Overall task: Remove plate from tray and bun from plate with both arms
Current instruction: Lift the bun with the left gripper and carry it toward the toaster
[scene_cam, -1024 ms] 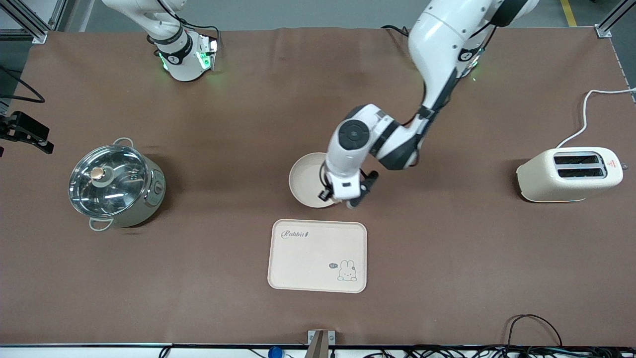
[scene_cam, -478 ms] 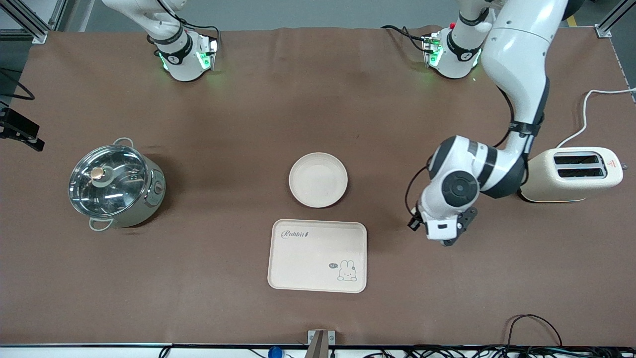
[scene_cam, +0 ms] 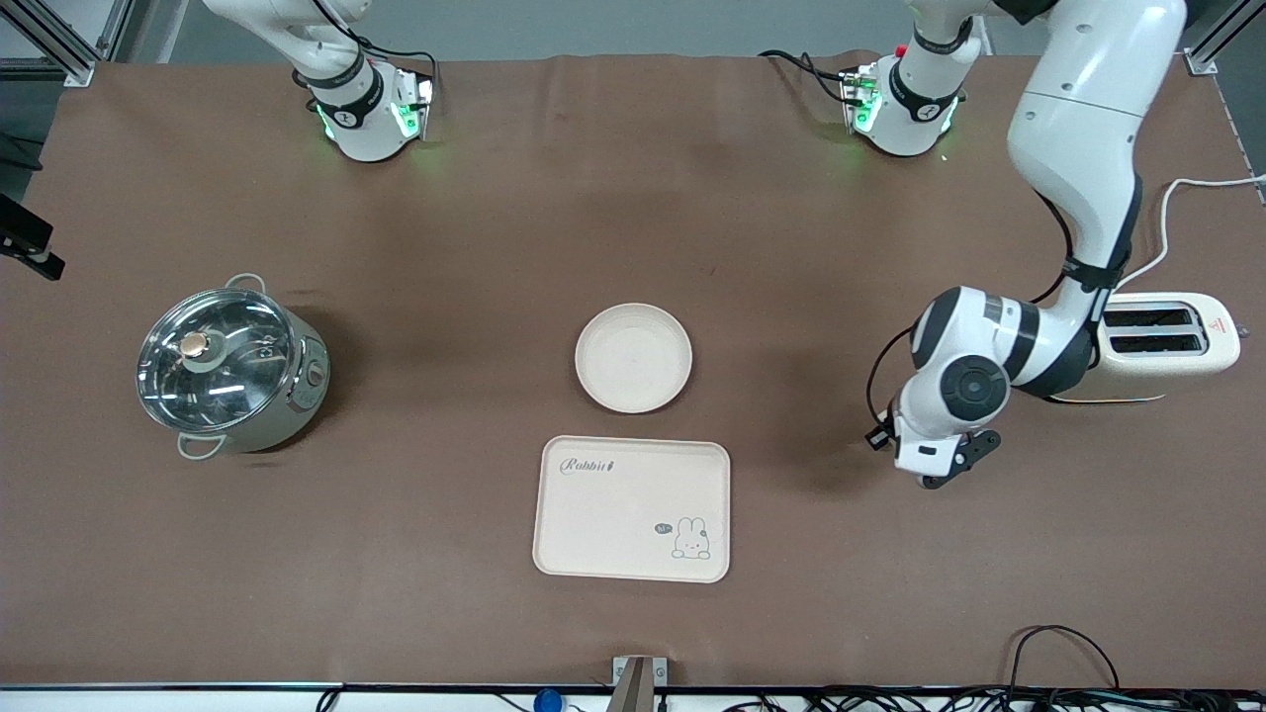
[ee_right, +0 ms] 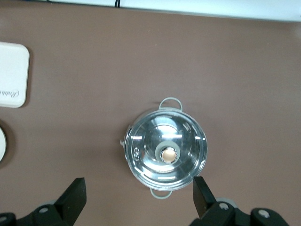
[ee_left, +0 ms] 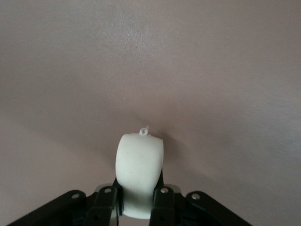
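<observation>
The round plate (scene_cam: 633, 358) lies empty on the brown table, just farther from the front camera than the rectangular "Rabbit" tray (scene_cam: 631, 508), which is also empty. My left gripper (scene_cam: 932, 465) hangs over bare table between the tray and the toaster. In the left wrist view the left gripper (ee_left: 139, 194) is shut on the pale bun (ee_left: 139, 160), a little above the cloth. The bun is hidden under the hand in the front view. My right gripper (ee_right: 138, 190) is open and empty, high over the pot. Corners of the tray (ee_right: 11, 75) and plate (ee_right: 2, 143) show there.
A steel pot with a glass lid (scene_cam: 229, 370) stands toward the right arm's end of the table. A cream toaster (scene_cam: 1137, 348) with a white cord stands toward the left arm's end, close beside the left arm's elbow. Cables run along the front edge.
My left arm has swung from the plate toward the toaster end, carrying the bun off the plate. The plate now lies uncovered and empty. The tray and pot have not moved.
</observation>
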Controlling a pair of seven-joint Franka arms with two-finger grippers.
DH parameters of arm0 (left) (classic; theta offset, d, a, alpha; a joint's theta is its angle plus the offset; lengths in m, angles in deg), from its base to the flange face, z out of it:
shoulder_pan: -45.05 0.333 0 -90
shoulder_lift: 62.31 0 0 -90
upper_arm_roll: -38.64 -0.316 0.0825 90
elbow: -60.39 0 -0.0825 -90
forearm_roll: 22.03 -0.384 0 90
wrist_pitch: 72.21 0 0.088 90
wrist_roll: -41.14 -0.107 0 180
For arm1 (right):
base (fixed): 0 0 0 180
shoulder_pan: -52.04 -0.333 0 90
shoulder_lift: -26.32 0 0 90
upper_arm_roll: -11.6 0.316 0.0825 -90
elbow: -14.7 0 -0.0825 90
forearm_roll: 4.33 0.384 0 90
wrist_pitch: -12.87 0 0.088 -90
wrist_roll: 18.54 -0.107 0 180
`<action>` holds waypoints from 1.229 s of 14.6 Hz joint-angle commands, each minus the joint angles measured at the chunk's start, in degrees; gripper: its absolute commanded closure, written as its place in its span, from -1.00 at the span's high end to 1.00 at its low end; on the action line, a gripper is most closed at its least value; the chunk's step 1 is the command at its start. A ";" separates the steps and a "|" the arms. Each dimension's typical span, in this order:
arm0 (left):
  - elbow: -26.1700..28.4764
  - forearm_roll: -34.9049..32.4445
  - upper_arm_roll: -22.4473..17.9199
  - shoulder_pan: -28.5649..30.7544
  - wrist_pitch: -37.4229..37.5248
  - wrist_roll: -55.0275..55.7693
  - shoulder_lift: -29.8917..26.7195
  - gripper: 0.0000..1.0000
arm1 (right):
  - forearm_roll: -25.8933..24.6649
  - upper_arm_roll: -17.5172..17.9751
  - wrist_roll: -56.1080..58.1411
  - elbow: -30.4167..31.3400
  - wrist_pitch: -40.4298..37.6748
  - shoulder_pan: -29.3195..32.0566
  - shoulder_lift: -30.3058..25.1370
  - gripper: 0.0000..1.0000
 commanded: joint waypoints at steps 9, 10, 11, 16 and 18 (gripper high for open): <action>-5.82 -1.69 4.82 3.32 3.22 -3.38 -2.09 1.00 | -0.72 0.07 -0.03 0.38 -2.08 0.19 -0.27 1.00; -10.02 -1.69 5.25 3.23 7.33 -3.99 -2.10 1.00 | -0.72 0.07 -0.03 0.38 -2.08 0.01 -0.27 1.00; -14.24 -1.69 5.78 3.05 11.03 -5.47 -1.92 1.00 | -0.72 0.07 -0.03 0.38 -2.08 0.01 -0.27 1.00; -20.70 -2.30 8.07 3.66 27.74 -20.76 -7.97 1.00 | -0.63 0.16 -0.03 0.38 -1.64 -0.16 -0.27 1.00; -20.53 -2.48 8.51 5.15 32.92 -25.32 -10.53 1.00 | -0.63 0.16 -0.03 0.38 -1.64 -0.16 -0.18 1.00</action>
